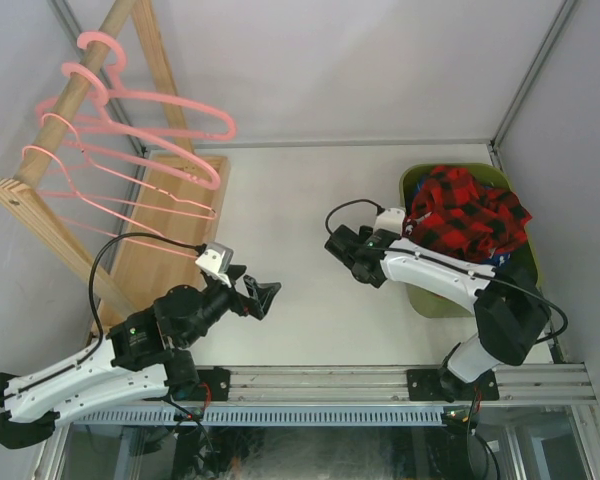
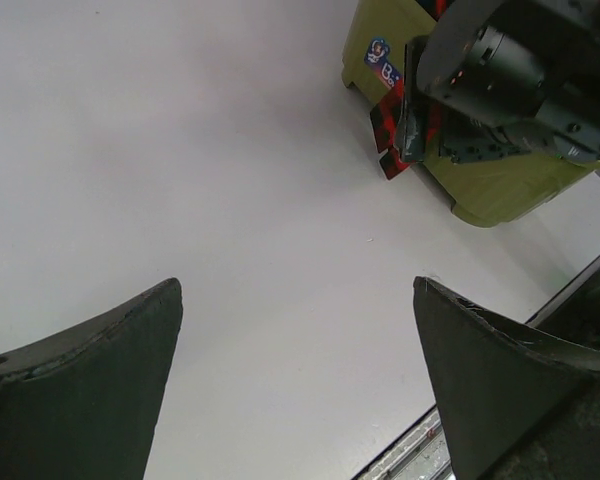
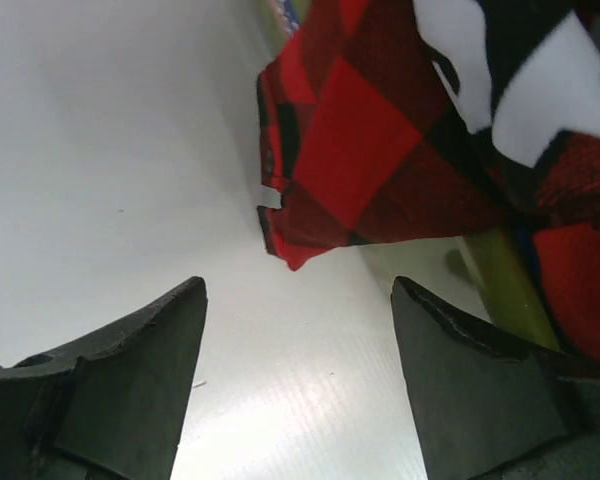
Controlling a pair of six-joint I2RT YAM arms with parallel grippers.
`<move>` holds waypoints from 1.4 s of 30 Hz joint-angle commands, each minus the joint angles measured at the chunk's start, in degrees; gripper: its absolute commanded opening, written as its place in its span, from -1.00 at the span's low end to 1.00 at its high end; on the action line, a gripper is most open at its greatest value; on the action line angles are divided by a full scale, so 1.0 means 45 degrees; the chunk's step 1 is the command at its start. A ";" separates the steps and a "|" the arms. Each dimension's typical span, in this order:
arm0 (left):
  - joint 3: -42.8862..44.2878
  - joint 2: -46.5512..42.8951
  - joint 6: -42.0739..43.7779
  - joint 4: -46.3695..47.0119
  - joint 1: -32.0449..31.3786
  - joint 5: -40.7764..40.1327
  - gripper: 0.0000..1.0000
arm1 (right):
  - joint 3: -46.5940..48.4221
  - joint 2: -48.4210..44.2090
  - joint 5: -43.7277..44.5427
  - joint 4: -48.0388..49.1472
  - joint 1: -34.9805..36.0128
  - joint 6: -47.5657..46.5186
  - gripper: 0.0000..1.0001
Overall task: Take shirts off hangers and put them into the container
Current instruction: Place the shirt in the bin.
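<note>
Shirts: red-black plaid one [image 1: 467, 212] is heaped on top in the olive container [image 1: 435, 303], far right of the bench [image 1: 310, 190]. The heap's long axis runs left-right across the bin. One flap [image 3: 320, 190] droops over the left wall, tip pointing down at the bench. My right arm [image 1: 430, 270] crosses the bin's near-left corner. Right pincer [image 3: 298, 290] is spread, nothing in it, just beside that flap. Left pincer [image 2: 297, 283] is spread wide over the bench, mid-left. Pink hangers [image 1: 140, 150] hang on the wooden rail [image 1: 120, 15], far left.

white tabletop [image 1: 310, 190], pale grey walls [image 1: 330, 60], wooden rack [image 1: 150, 275] at left.
</note>
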 commanded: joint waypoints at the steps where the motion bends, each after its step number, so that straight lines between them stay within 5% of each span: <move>1: -0.0205 -0.0044 -0.0224 0.0370 0.0000 -0.0182 0.99 | -0.0615 0.0153 0.1045 0.0632 -0.0512 0.1214 0.48; 5: -0.0103 0.0154 -0.0197 0.0421 0.0000 -0.0069 0.99 | -0.1321 0.0243 0.0646 0.4046 -0.1306 -0.1575 0.33; 11: 0.0020 0.0173 -0.0191 0.0362 0.0000 -0.0099 0.99 | -0.1240 -0.1285 0.0815 0.6761 -0.1662 -0.4832 -0.81; 14: 0.0043 0.0167 -0.0175 0.0314 0.0000 -0.0079 0.99 | -0.0786 -0.2749 0.0554 0.7501 -0.1833 -0.6787 -1.00; 19: 0.0105 0.0259 -0.0194 0.0327 0.0005 -0.0075 0.99 | -0.0180 -0.5235 0.0614 0.8298 -0.2494 -0.9206 -1.00; 24: 0.0227 0.0464 -0.0214 0.0473 0.0010 0.0204 0.99 | -0.0043 -0.5664 -0.0835 0.5862 -0.5676 -0.8469 -1.00; 31: 0.0389 0.0776 -0.0204 0.0513 0.0009 0.0519 0.99 | -0.2113 -0.3482 -0.6754 0.4810 -0.8097 -0.7634 -0.85; 36: 0.0874 0.1020 -0.0049 0.0268 0.0002 0.0952 0.99 | -0.1623 -0.3873 -0.7048 0.4949 -0.7954 -0.7548 -0.34; 42: 0.2111 0.1483 0.0237 -0.0084 0.0000 0.2095 0.99 | 0.0670 -0.6089 -0.9584 0.4857 -0.8289 -0.8584 0.38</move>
